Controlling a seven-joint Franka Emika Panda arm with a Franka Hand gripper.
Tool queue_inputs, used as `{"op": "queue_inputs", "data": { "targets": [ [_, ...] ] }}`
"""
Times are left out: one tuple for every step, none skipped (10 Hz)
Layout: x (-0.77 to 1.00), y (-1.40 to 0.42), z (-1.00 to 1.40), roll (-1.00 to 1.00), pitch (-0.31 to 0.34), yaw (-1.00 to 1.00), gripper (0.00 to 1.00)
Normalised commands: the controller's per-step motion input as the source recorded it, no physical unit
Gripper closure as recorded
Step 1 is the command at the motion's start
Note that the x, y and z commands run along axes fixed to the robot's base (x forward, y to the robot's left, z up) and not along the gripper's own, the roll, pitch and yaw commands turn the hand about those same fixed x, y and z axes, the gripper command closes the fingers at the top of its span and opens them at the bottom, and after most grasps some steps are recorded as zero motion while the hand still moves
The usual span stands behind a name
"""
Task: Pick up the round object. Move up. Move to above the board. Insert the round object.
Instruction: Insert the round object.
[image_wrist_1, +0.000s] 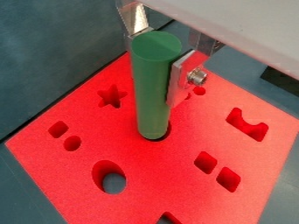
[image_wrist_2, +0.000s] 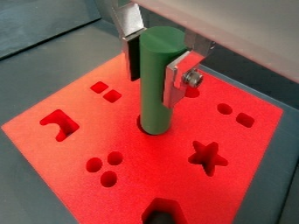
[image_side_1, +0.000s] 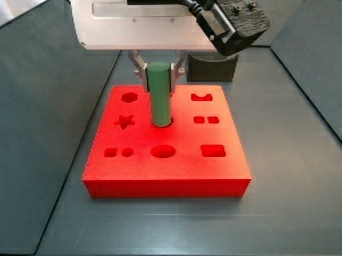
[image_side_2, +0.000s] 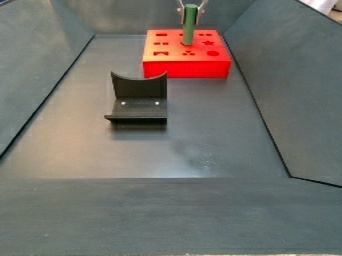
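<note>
- Nearest in both wrist views, the gripper (image_wrist_1: 158, 48) is clamped on the upper part of the round object (image_wrist_1: 152, 83), one silver finger (image_wrist_2: 177, 77) flat against each side.
- Round object stands upright, long axis vertical, lower end just over the centre hole of the board (image_side_1: 167, 160), slightly off to one side, not yet in it.
- Peg and hole look slightly out of line, so the coming move is likely a small sideways shift, then straight down, then release.
- Fixture (image_side_2: 136, 98) stands well apart on the floor, nearer the side camera.
</note>
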Motion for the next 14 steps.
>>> {"op": "queue_inputs", "data": {
  "targets": [
    [0.23,0.00,0.00,0.00,0.000,0.00,1.00],
    [0.19,0.00,0.00,0.00,0.000,0.00,1.00],
    [0.11,0.00,-0.08,0.03,-0.014,0.00,1.00],
    [0.06,0.00,-0.23,0.08,-0.046,0.00,1.00],
    [0.00,0.00,-0.40,0.16,-0.097,0.00,1.00],
    [0.00,0.00,-0.08,0.03,-0.029,0.00,1.00],
    [-0.01,0.03,0.00,0.00,-0.020,0.00,1.00],
    [-0.04,0.13,0.00,-0.02,-0.034,0.00,1.00],
    [0.00,0.21,0.00,-0.06,-0.024,0.00,1.00],
    [0.00,0.18,0.00,-0.02,-0.027,0.00,1.00],
    [0.00,0.15,-0.01,0.00,-0.017,0.00,1.00],
    [0.00,0.00,-0.21,0.12,-0.029,0.00,1.00],
    [0.00,0.00,-0.32,0.22,-0.031,0.00,1.00],
    [0.00,-0.01,-0.33,0.25,-0.029,0.01,1.00]
  ]
}}
